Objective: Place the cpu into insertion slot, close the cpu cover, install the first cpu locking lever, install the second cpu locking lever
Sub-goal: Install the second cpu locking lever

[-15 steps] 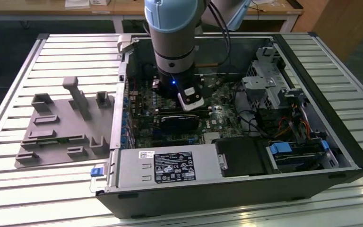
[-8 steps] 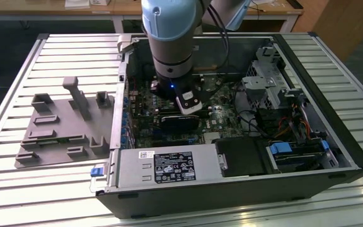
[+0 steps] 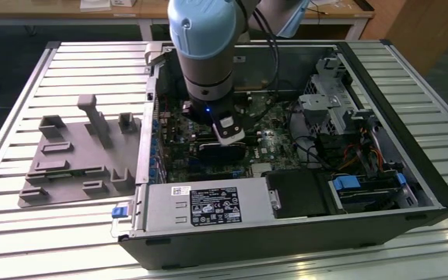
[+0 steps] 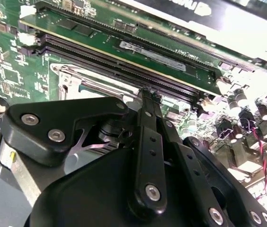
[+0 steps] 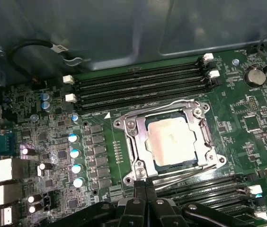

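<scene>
CPU seated, cover down; my claw at the socket's edge.

The cpu [image 5: 171,140] lies in the insertion slot [image 5: 186,163] under the cpu cover [image 5: 140,144], hemmed between memory slots [image 5: 138,87] on both sides. My claw [image 5: 146,189] is pinched shut, empty, tips just beside a locking lever [image 5: 181,171]. Labels unread.

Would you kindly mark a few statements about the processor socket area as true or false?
1. The cpu sits in the insertion slot. True.
2. The cpu cover is closed around the chip. True.
3. The gripper holds the cpu in the air. False; the chip lies in the socket, and the fingertips are at the cover's edge.
4. The motherboard is red. False; it is green.
5. The computer case lies open on its side. True.
</scene>
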Controlling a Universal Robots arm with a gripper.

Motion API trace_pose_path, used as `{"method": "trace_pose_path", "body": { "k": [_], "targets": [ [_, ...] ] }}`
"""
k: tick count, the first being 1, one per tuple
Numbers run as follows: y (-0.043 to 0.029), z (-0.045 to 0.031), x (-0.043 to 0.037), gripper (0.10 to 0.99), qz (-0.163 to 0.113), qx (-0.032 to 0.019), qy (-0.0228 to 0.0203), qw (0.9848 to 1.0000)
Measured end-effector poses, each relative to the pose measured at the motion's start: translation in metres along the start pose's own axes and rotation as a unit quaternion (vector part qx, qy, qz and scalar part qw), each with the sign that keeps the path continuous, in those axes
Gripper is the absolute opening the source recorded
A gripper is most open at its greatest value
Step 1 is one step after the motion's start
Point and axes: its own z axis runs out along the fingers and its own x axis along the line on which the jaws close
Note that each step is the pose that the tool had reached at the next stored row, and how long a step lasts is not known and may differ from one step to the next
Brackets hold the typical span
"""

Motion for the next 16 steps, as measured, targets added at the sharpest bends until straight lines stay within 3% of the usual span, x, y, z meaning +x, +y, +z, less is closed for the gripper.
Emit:
{"method": "trace_pose_path", "body": {
  "k": [7, 16],
  "targets": [
    [-0.0065, -0.0011, 0.0001, 0.102, 0.001, -0.0071, 0.0014, 1.0000],
    [-0.0090, 0.0036, 0.0048, 0.102, 0.002, -0.0240, 0.0045, 0.9997]
  ]
}}
